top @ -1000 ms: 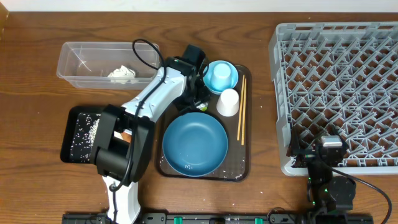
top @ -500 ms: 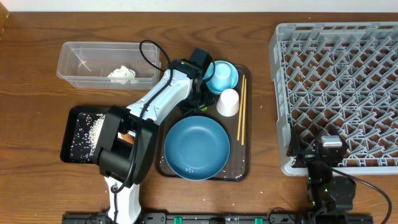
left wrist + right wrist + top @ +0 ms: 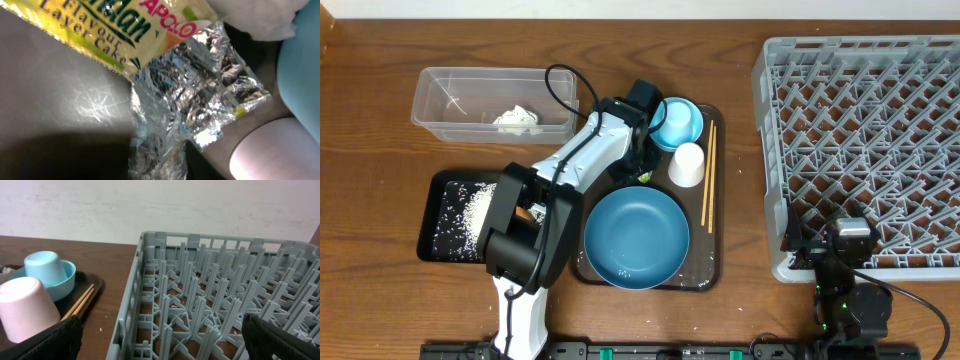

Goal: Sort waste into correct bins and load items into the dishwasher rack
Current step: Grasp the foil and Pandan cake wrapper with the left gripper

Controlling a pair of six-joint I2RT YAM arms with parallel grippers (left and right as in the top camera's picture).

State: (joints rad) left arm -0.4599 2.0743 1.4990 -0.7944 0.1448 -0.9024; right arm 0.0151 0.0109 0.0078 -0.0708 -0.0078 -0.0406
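We see the left gripper (image 3: 638, 158) hanging over the crumpled green-yellow wrapper (image 3: 175, 75). The wrapper lies on the brown tray (image 3: 705, 255) at 12 o'clock of the blue plate (image 3: 636, 237) and 9 o'clock of the white cup (image 3: 687, 164), with the light-blue bowl (image 3: 676, 122) at its 1 o'clock; that gripper's fingers are pinching closed. The right gripper (image 3: 161, 327) rests with its fingers spread wide at the 6 o'clock edge of the grey rack (image 3: 860, 130), holding nothing. We find tissue (image 3: 517, 118) in the clear tub (image 3: 430, 90) at 10 o'clock of the brown tray, and rice (image 3: 465, 208) in the black tray (image 3: 428, 235) at its 9 o'clock.
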